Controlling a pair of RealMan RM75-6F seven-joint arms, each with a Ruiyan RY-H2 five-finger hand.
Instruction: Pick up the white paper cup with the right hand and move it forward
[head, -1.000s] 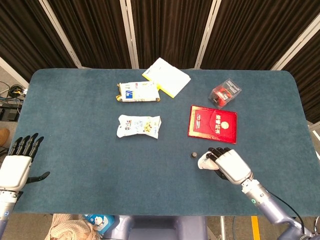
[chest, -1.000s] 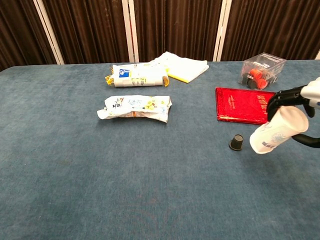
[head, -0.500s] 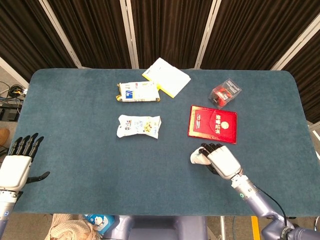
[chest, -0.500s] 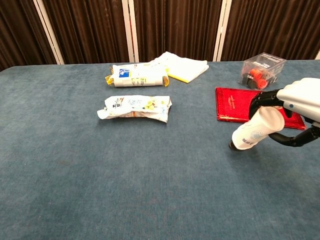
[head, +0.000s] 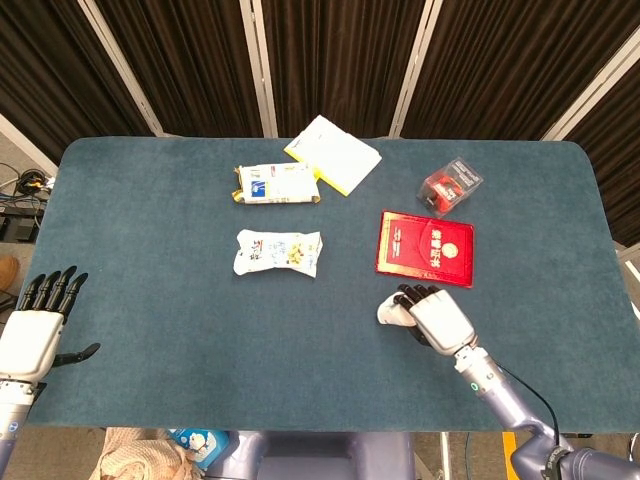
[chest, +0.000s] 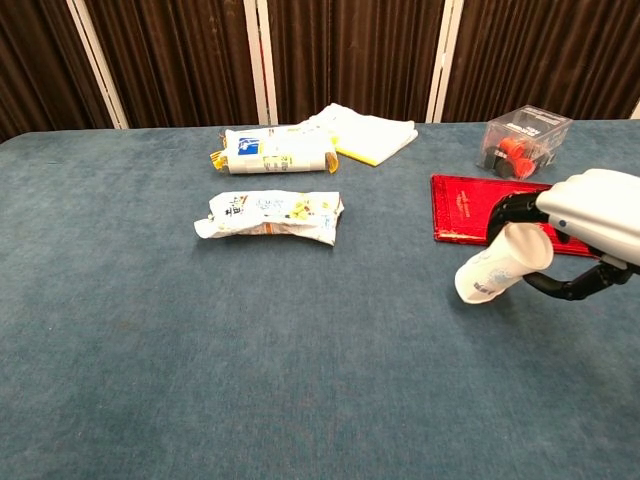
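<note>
My right hand (head: 434, 317) (chest: 585, 225) grips the white paper cup (chest: 497, 266) (head: 391, 312), which is tilted with its base pointing down and left, just above the blue table. The hand sits right in front of the near edge of the red booklet (head: 426, 247) (chest: 488, 220). A small dark cap seen earlier beside the cup is now hidden behind it. My left hand (head: 38, 325) rests open at the table's near left edge, fingers spread, holding nothing; only the head view shows it.
A white snack packet (head: 278, 252) (chest: 268, 216) lies mid-table, a second packet (head: 276, 184) (chest: 272, 150) and a white-yellow pad (head: 333, 153) (chest: 368, 132) behind it. A clear box with red parts (head: 450, 185) (chest: 522, 140) stands at the back right.
My right hand has carried the cup left and toward the red booklet, covering the small dark cap. The left hand has not moved.
</note>
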